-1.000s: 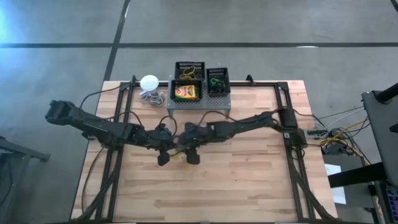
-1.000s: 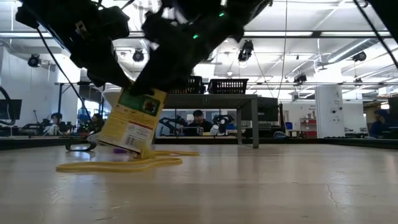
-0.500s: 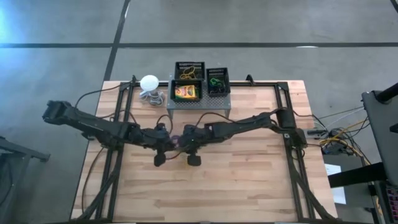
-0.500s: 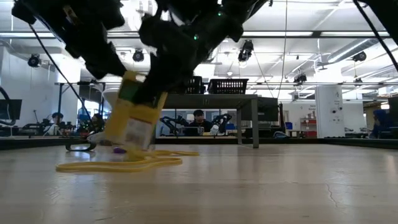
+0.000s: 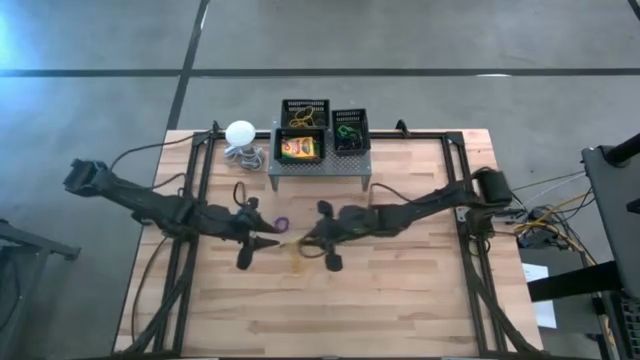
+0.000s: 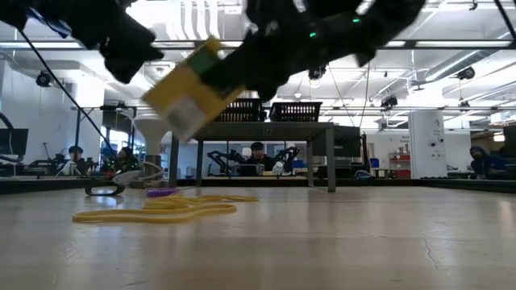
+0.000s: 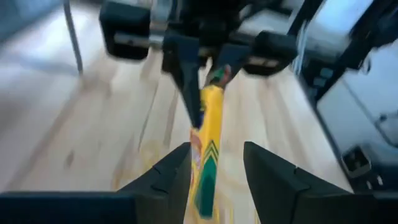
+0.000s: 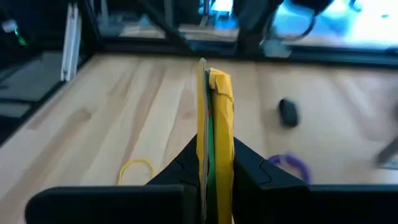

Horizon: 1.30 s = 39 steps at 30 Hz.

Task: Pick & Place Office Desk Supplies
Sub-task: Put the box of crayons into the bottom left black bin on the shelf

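While the right hand (image 8: pixel 214 163) is clamped edge-on around the yellow-and-green flat box (image 6: pixel 192 94), carried in the air above the bench (image 5: pixel 420 300), I'd keep it level heading for the black mesh trays (image 5: pixel 305 113) on the grey stand (image 5: pixel 318 168). The left hand (image 7: pixel 216 165) sits beside it, fingers apart, empty. One tray already has a similar box (image 5: pixel 297 148), another green rings (image 5: pixel 347 132).

Flat yellow-and-green cardboard box (image 6: pixel 189 100) is off the table, tilted, pinched edge-on btwn dark fingers (image 8: pixel 249 163). Thin tan rubber bands (image 6: pixel 153 211) lie loose on the wood w/ small purple ring (image 5: pixel 282 223) nearby. Black mesh trays (image 5: pixel 305 112) sit on stand.
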Available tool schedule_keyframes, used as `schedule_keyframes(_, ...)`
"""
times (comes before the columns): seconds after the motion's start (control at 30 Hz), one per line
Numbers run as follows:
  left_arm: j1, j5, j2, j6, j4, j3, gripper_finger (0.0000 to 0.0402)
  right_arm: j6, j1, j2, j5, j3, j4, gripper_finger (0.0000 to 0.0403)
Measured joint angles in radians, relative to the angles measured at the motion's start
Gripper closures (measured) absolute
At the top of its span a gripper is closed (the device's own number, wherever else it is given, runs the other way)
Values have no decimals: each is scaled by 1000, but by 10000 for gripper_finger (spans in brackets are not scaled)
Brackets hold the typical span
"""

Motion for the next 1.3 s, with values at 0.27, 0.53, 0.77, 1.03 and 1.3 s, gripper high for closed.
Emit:
schedule_keyframes(0.27,-62,-142,188,353,711,-147,249,-67,5,-188,107,-192,146,361)
schedule_keyframes(0.53,-19,-229,376,454,855,-53,186,-83,4,-218,112,-252,294,360)
schedule_keyframes(0.77,14,-324,463,418,722,42,129,-90,4,-226,111,-264,336,360)
schedule_keyframes(1.03,15,-286,483,410,689,88,203,-89,4,-222,110,-263,326,360)
schedule_keyframes(1.3,14,-247,465,368,646,91,335,-80,4,-218,105,-263,321,357)
